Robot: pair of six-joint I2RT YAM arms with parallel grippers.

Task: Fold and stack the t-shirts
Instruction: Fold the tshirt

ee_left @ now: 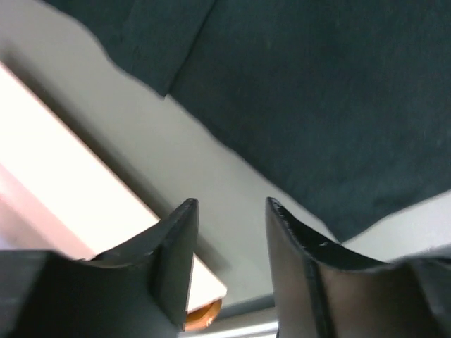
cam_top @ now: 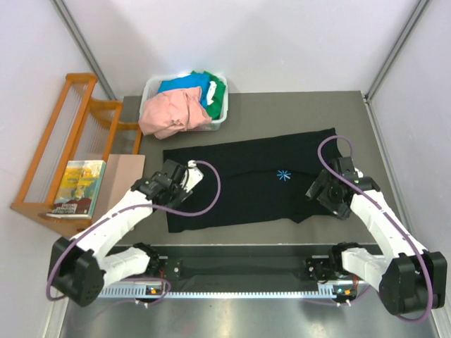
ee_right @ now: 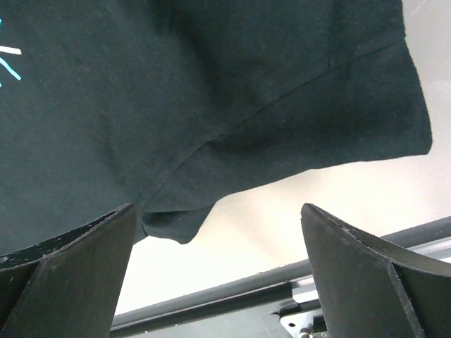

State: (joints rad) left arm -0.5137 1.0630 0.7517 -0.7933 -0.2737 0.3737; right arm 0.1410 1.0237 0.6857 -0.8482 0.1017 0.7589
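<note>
A large black t-shirt lies spread flat across the middle of the table, with a light-blue starburst mark on its chest. My left gripper hovers over the shirt's left edge. In the left wrist view it is open and empty, with bare table between the fingers and the black cloth above. My right gripper hovers at the shirt's right sleeve. In the right wrist view it is wide open and empty just below the sleeve hem. Salmon-pink, blue and green shirts sit crumpled in the bin.
A white plastic bin stands at the back left of the table. A wooden rack with a book and a brown board stands off the left edge. The arms' mounting rail runs along the near edge.
</note>
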